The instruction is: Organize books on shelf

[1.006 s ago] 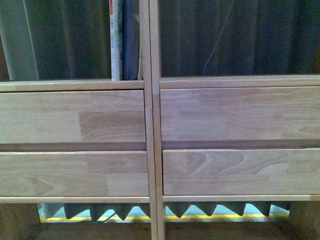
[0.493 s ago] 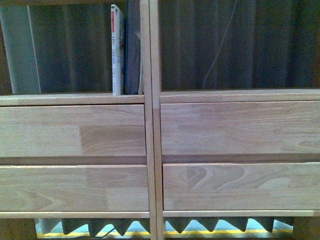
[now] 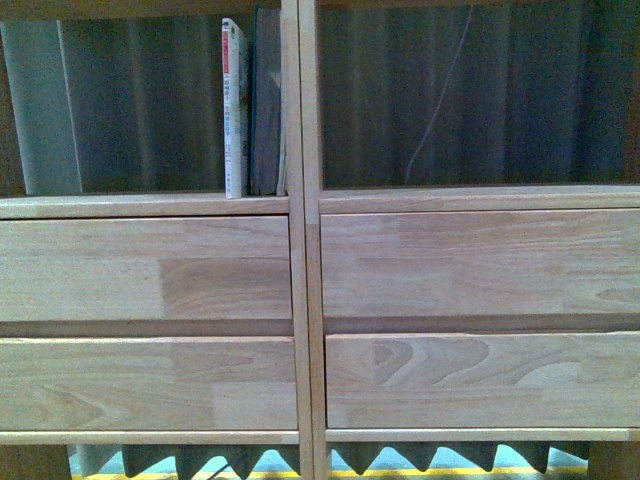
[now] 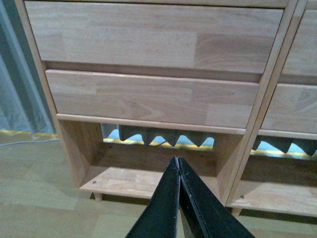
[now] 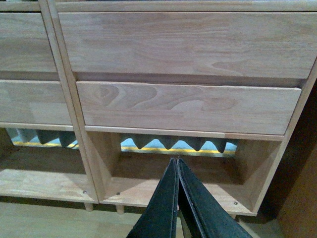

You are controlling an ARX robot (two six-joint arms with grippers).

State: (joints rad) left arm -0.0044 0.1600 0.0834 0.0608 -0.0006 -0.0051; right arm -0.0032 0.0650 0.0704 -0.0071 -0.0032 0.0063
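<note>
The light wood shelf (image 3: 300,250) fills the front view, with four plain drawer fronts. In its upper left cubby, books stand upright against the centre post: one with a white spine (image 3: 234,110) and dark grey ones (image 3: 266,105) beside it. The upper right cubby holds no books. Neither gripper shows in the front view. My left gripper (image 4: 177,159) is shut and empty, low in front of the shelf's (image 4: 148,99) bottom left cubby. My right gripper (image 5: 176,160) is shut and empty, low in front of the shelf's (image 5: 188,106) bottom right cubby.
A dark curtain (image 3: 470,90) with a hanging cable shows through the backless cubbies. The curtain's zigzag lower hem and a yellow floor line show behind the bottom cubbies. A pale wood floor (image 4: 39,198) lies in front of the shelf. A dark brown cabinet side (image 5: 302,198) stands beside the shelf.
The shelf has slid downward in the front view, so the view has risen. More of the books and upper cubbies shows now, less of the bottom gap.
</note>
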